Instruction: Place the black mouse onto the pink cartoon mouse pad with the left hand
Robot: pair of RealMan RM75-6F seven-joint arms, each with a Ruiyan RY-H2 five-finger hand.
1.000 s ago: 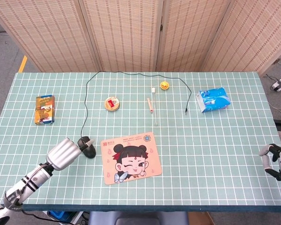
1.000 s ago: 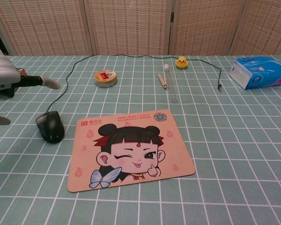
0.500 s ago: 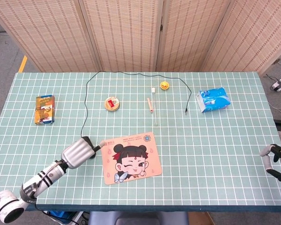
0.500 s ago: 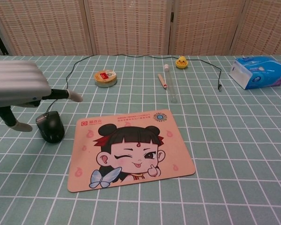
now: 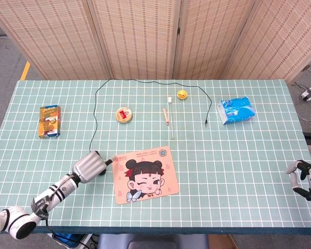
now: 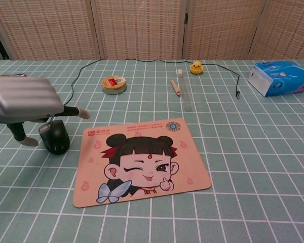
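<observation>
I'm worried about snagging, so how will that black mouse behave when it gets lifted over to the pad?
The black mouse looks rigid with a smooth rounded shell, so it may slip in the left robot hand. Its long cable trails across the table and will probably drag or tug.

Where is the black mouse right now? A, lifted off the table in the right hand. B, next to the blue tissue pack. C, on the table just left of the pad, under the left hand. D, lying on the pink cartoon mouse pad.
C: in the chest view the black mouse sits on the table beside the pink cartoon mouse pad, with the left hand over it.
</observation>
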